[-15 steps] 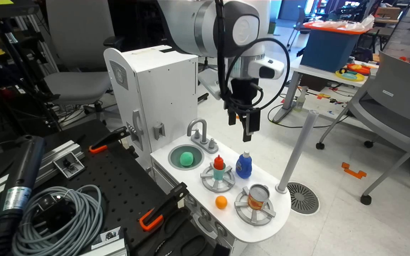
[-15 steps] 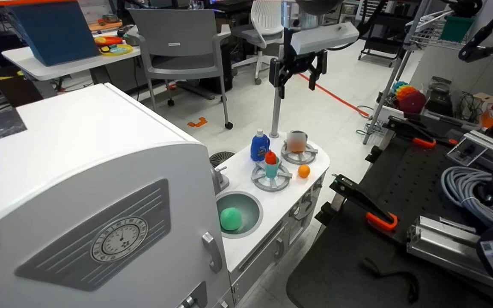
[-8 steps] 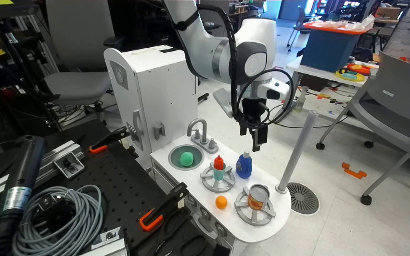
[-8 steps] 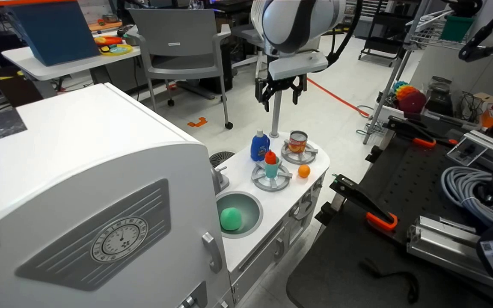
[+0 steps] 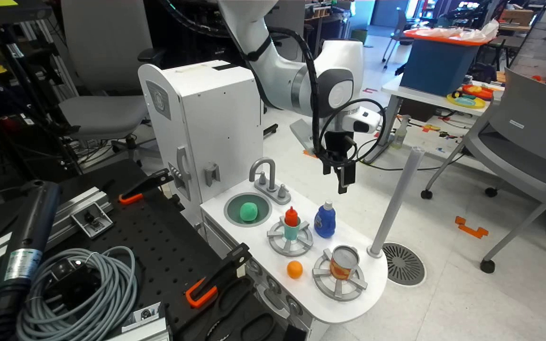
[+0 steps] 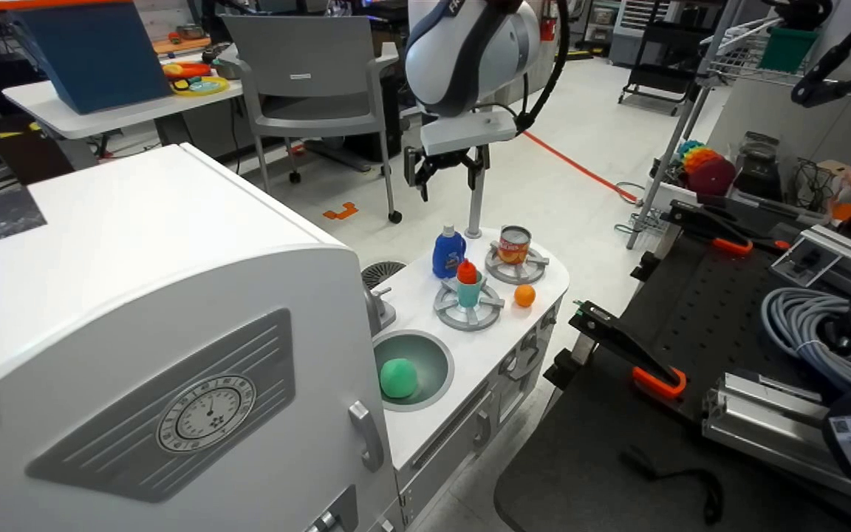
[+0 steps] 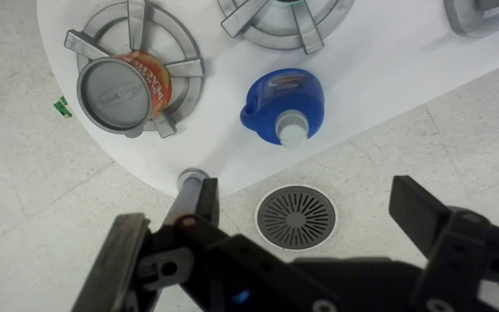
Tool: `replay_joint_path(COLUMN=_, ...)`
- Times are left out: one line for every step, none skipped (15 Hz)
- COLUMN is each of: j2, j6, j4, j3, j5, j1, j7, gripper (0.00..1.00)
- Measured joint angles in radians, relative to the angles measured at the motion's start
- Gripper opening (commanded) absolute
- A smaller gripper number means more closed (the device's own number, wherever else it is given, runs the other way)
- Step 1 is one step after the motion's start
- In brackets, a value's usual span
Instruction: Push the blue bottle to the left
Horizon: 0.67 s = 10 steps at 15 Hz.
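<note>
The blue bottle is a squat blue jug with a side handle and a whitish cap. It stands upright on the white counter, near the edge by the pole, in both exterior views. In the wrist view the blue bottle is at the upper middle, ahead of the fingers. My gripper is wide open with nothing between its fingers; only floor shows there. In both exterior views the gripper hangs above and beyond the bottle, apart from it. It also shows open in an exterior view.
A red squeeze bottle in a teal cup stands on a burner beside the blue bottle. A peach can is on another burner, with an orange ball near. A grey pole rises at the counter's end. A faucet and sink follow.
My gripper has come down overall, then risen slightly in an exterior view; it has moved sideways toward the faucet side and stayed open. The blue bottle and the other counter items have not moved.
</note>
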Motion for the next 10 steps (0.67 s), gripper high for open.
replay_joint_path(j2=0.024, j6=-0.026, j4=0.039, j3=0.0, j5=0.006, j1=0.001, j7=0.001, gripper=1.0)
replay_joint_path(j2=0.048, j6=-0.054, j4=0.079, j3=0.0, j5=0.011, j1=0.001, j7=0.001, gripper=1.0)
replay_joint_path(j2=0.074, j6=-0.084, j4=0.12, j3=0.0, j5=0.013, j1=0.001, j7=0.003, gripper=1.0)
replay_joint_path(j2=0.1, j6=-0.113, j4=0.159, j3=0.001, j5=0.013, j1=0.001, j7=0.005, gripper=1.0)
replay_joint_path(j2=0.128, j6=-0.141, j4=0.2, j3=0.001, j5=0.013, j1=0.001, j7=0.008, gripper=1.0)
replay_joint_path(j2=0.155, j6=-0.168, j4=0.239, j3=0.001, j5=0.013, j1=0.001, j7=0.011, gripper=1.0)
replay_joint_path(j2=0.182, j6=-0.194, j4=0.279, j3=0.002, j5=0.013, j1=0.002, j7=0.014, gripper=1.0)
replay_joint_path(j2=0.209, j6=-0.219, j4=0.317, j3=0.002, j5=0.013, j1=0.002, j7=0.017, gripper=1.0)
replay_joint_path(j2=0.235, j6=-0.245, j4=0.354, j3=0.003, j5=0.013, j1=0.002, j7=0.02, gripper=1.0)
replay_joint_path(j2=0.261, j6=-0.272, j4=0.392, j3=0.004, j5=0.013, j1=0.001, j7=0.024, gripper=1.0)
